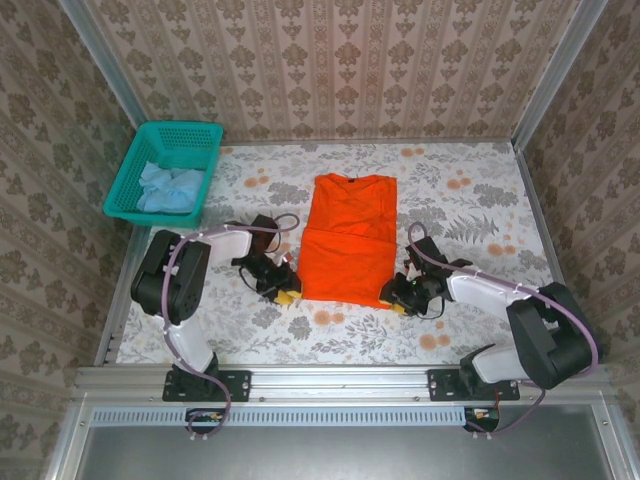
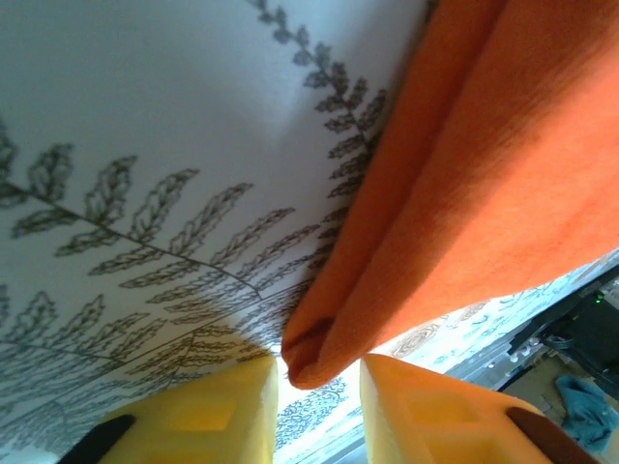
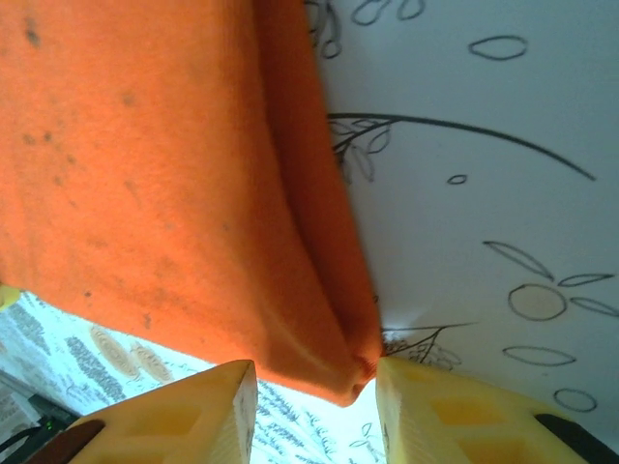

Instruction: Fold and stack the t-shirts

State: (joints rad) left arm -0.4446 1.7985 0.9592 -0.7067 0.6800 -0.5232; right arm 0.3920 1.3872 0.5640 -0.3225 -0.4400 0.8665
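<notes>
Centrally lies the orange t-shirt (image 1: 348, 238); the left gripper (image 2: 319, 362) straddles its 7 o'clock corner, the right gripper (image 3: 316, 367) its 5 o'clock corner, jaws apart. The pale-blue t-shirt (image 1: 170, 188) sits in the basket (image 1: 180, 128) at 10 o'clock.

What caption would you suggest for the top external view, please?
Left gripper and right gripper at the near corners of the orange t-shirt; light-blue t-shirt lies in the teal basket.

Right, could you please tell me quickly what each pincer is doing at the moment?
Left pincer: straddles a corner of the orange shirt; grip cannot be told.
Right pincer: straddles another corner; grip cannot be told.
</notes>
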